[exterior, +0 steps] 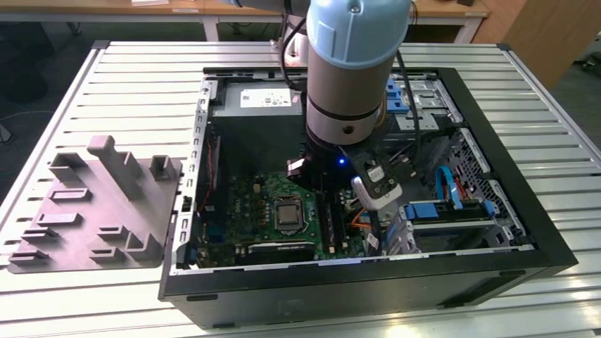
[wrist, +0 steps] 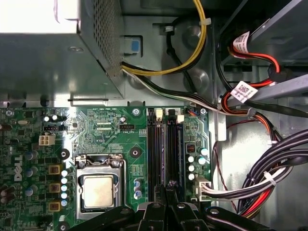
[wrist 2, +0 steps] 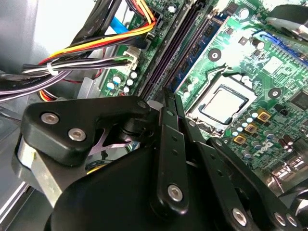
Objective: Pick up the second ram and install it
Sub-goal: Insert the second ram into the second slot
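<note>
1. One thin bluish-green stick (wrist 2: 201, 44) stands on its edge in a slot just beside the processor socket (wrist 2: 224, 103), as the second wrist view shows. I judge it is a ram already seated, but I cannot tell if it is the second ram or the other one.
2. Such a stick is, in my judgement, light and stiff but fragile: a thin board with small chips and bare contacts along the lower edge. It is best taken by its two flat faces, near the middle of the upper edge, and pressed straight down, not sideways.
3. The gripper (wrist 2: 169, 94) has its fingers drawn together, with almost no gap between them. If a stick is pinched there, the fingers hide it, so I cannot say.
4. In the first wrist view the fingertips hang just above the row of dark memory slots (wrist: 161, 144), which runs beside the processor socket.
5. In the exterior view the arm (exterior: 352, 70) comes down steeply into the open computer case (exterior: 540, 211). Its wrist is over the board, close to the processor socket.
</note>
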